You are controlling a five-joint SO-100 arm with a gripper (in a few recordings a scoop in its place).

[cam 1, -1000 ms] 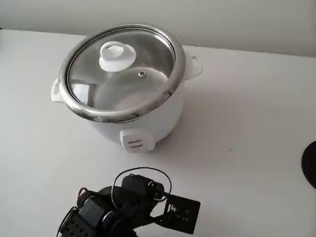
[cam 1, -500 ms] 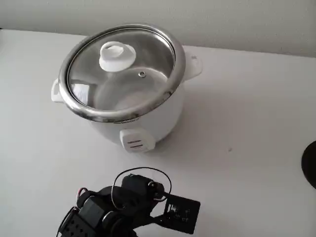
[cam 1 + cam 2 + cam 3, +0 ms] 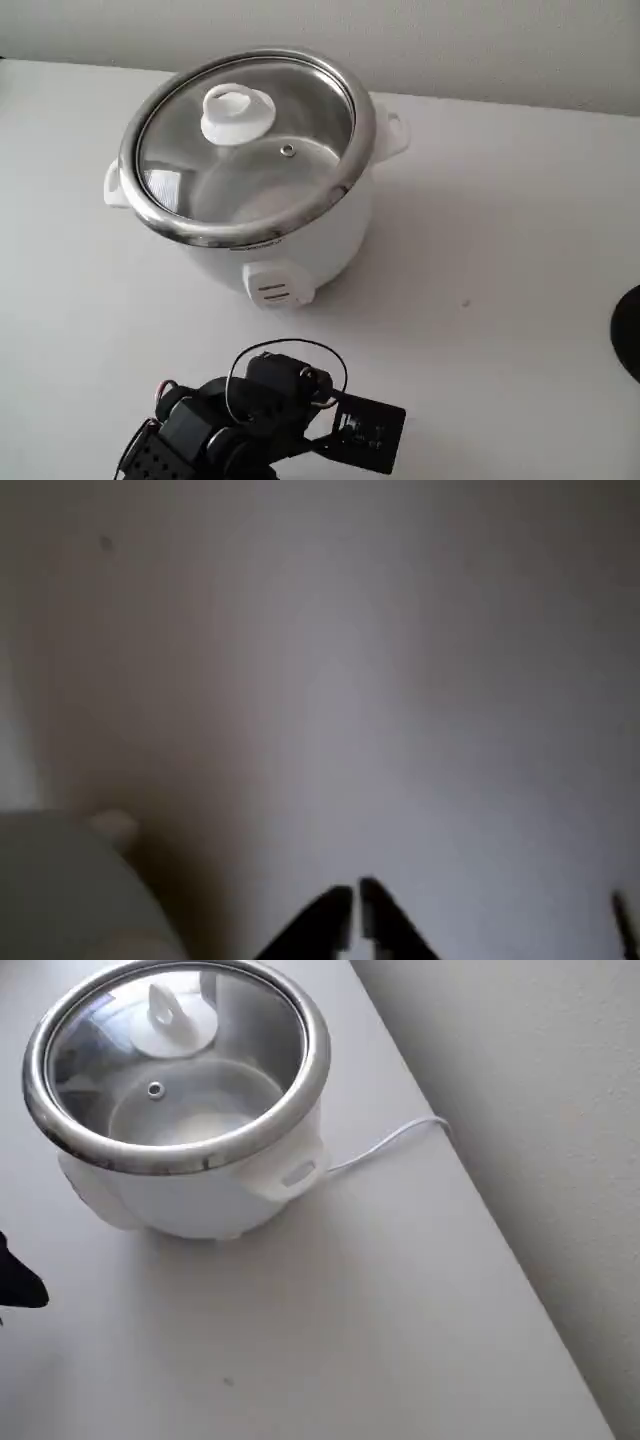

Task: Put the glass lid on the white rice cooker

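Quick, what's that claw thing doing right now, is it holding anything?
Gripper: closed, holding nothing. The lid already sits on the cooker.

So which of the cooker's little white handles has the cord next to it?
In the overhead view, the handle on the white rice cooker's right; the white cord trails from there.

white rice cooker (image 3: 60,890) blurred, edge-cropped

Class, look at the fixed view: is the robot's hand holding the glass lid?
No. The glass lid sits on the white rice cooker, while the hand is shut and empty above the table.
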